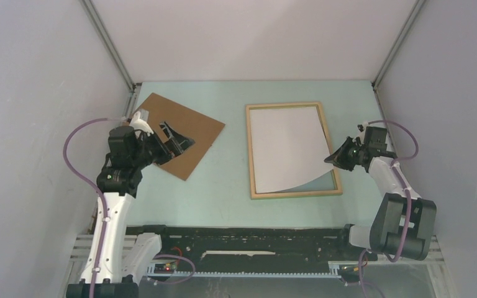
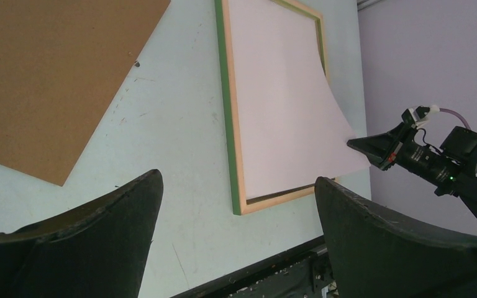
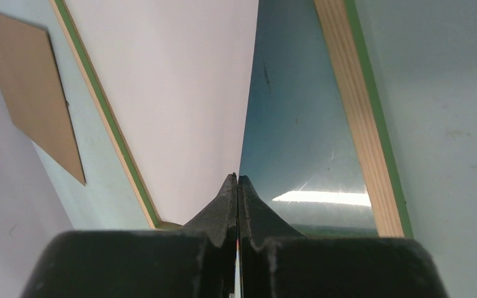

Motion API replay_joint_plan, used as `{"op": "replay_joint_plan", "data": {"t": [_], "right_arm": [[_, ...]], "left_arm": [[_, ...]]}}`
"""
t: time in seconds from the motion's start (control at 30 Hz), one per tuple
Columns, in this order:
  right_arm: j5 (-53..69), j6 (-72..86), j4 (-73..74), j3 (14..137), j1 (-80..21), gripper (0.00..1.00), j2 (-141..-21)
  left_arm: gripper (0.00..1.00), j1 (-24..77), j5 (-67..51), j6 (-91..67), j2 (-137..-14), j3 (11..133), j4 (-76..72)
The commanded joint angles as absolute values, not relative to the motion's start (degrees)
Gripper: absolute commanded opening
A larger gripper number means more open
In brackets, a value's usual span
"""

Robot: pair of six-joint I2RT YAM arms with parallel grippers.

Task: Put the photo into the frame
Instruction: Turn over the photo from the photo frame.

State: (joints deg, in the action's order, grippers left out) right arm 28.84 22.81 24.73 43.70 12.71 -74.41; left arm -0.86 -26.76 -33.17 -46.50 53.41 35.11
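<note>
The photo (image 1: 286, 146) was seen white back up, laid inside the frame (image 1: 293, 193), which was set pale wood upward on the table (image 1: 223, 180); the photo's near right corner was lifted in a curve and pinched between the closed fingers of the right gripper (image 1: 330, 159); the left gripper (image 1: 177, 138) was held wide open over the brown backing board (image 1: 202, 127).

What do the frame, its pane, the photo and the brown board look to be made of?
Frame: pale wood, grain lines visible, outer edge painted green. Pane: glossy, reflecting a light streak; glass or acrylic, unclear. Photo: thin paper, matte white back, lifted corner curving smoothly. Brown board: probably fibreboard or cardboard, flat, matte, uniform.
</note>
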Motion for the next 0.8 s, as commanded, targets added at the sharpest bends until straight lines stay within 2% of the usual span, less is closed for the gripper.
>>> {"op": "replay_joint_plan", "data": {"t": [0.0, 0.5, 0.67, 0.7, 0.77], "right_arm": [[27.2, 24.7, 17.4, 42.6, 12.3, 0.0, -73.5], [26.4, 25.4, 13.4, 41.4, 9.5, 0.0, -75.4], [24.6, 25.1, 15.6, 40.9, 8.7, 0.1, -72.9], [23.8, 25.0, 16.2, 40.9, 8.5, 0.14, -72.6], [21.6, 24.9, 17.3, 41.0, 8.3, 0.31, -71.8]], "left_arm": [[1.0, -0.5, -27.6, -33.7, -46.4, 51.7, 33.6], [1.0, -0.5, -27.4, -34.1, -46.6, 50.5, 33.3], [1.0, -0.5, -27.1, -34.1, -46.7, 50.5, 33.3], [1.0, -0.5, -27.2, -34.1, -46.8, 50.4, 33.3], [1.0, -0.5, -27.2, -34.2, -46.8, 50.3, 33.0]]}}
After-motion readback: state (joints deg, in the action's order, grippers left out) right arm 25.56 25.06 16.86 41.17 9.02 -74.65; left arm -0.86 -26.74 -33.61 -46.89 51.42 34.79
